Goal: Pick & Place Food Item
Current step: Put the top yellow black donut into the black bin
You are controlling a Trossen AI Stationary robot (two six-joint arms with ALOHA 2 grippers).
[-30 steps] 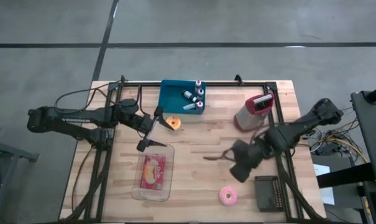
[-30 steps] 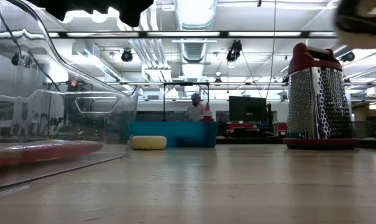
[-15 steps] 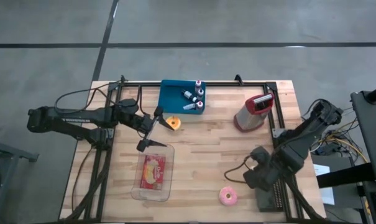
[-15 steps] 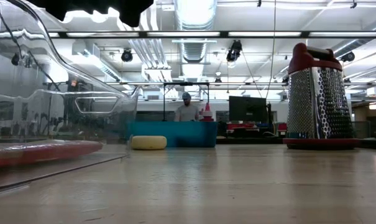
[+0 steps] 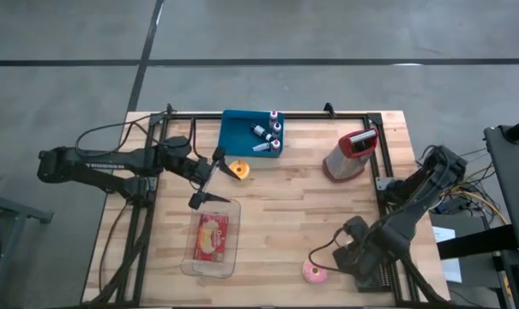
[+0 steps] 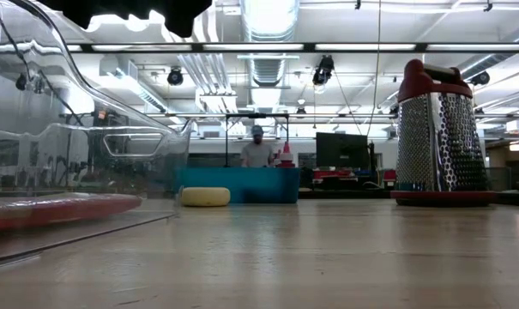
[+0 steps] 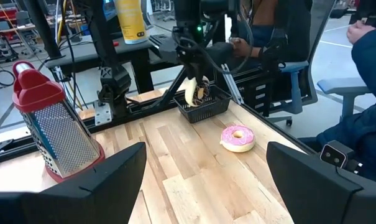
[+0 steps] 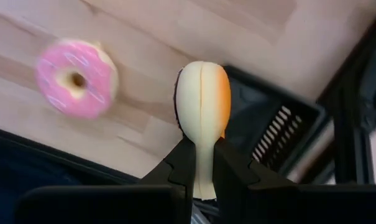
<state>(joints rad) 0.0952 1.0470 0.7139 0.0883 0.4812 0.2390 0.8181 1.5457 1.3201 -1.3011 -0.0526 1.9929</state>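
My right gripper [image 8: 203,148] is shut on a pale cream-and-orange food piece [image 8: 203,106] and points down above the black mesh basket [image 8: 276,130] at the table's near right. From the left wrist view the food piece [image 7: 192,92] hangs just over the basket [image 7: 206,107]. A pink frosted donut [image 5: 315,272] lies flat on the table left of the basket. My left gripper [image 7: 203,186] waits open at the table's left, above the far end of a clear container [image 5: 212,240]. My right gripper pinches one narrow end of the food piece [image 8: 203,171] between its two fingers, coming from above and pointing down. The rest of the piece sticks out past the fingertips, hanging clear of the table above the basket.
A metal grater with a red top [image 5: 349,154] stands at the far right. A blue bin [image 5: 252,133] with small bottles sits at the far edge, a yellow-orange item [image 5: 239,169] just in front of it. The clear container holds a red packet.
My right gripper has carried the food piece from mid-table toward the near right, sinking a little and rolling its wrist, and now stands over the black basket beside the donut. It has stayed shut on the piece. In the low view, its blur has left the top right corner.
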